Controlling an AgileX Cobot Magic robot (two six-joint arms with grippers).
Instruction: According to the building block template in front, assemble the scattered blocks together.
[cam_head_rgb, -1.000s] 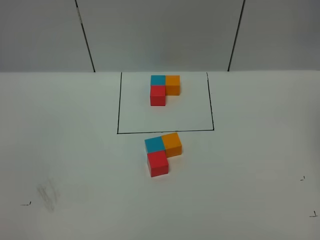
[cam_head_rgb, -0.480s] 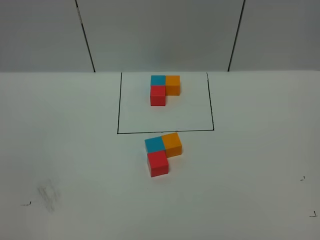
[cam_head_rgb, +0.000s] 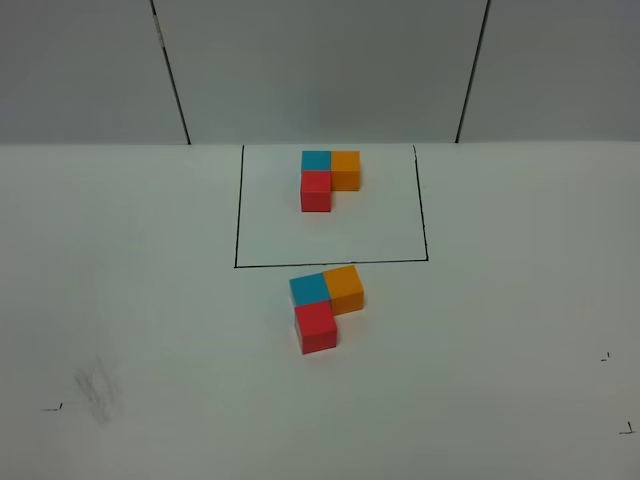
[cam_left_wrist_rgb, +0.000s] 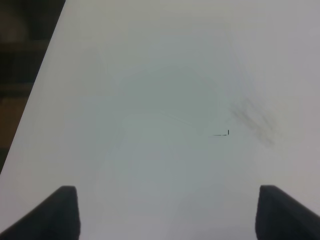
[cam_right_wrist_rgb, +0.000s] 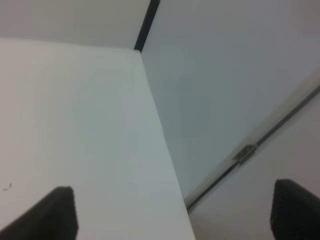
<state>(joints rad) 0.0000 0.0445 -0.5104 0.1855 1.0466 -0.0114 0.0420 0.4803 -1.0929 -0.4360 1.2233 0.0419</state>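
In the exterior high view the building block template (cam_head_rgb: 330, 178) is a blue, orange and red L inside a black-line rectangle at the back. Just in front of that frame the scattered blocks sit tight together in the same L: blue block (cam_head_rgb: 309, 288), orange block (cam_head_rgb: 346, 287), red block (cam_head_rgb: 316, 327). Neither arm shows in that view. My left gripper (cam_left_wrist_rgb: 167, 215) is open over bare table, with only its dark fingertips (cam_left_wrist_rgb: 62, 212) showing. My right gripper (cam_right_wrist_rgb: 172, 215) is open too, its fingertips (cam_right_wrist_rgb: 55, 215) wide apart over the table's edge, holding nothing.
The white table (cam_head_rgb: 500, 320) carries a grey smudge (cam_head_rgb: 96, 388) and small black marks (cam_head_rgb: 52, 407) near its front. Grey wall panels (cam_head_rgb: 320, 60) stand behind. The left wrist view shows the table's edge (cam_left_wrist_rgb: 40, 95) against a dark drop.
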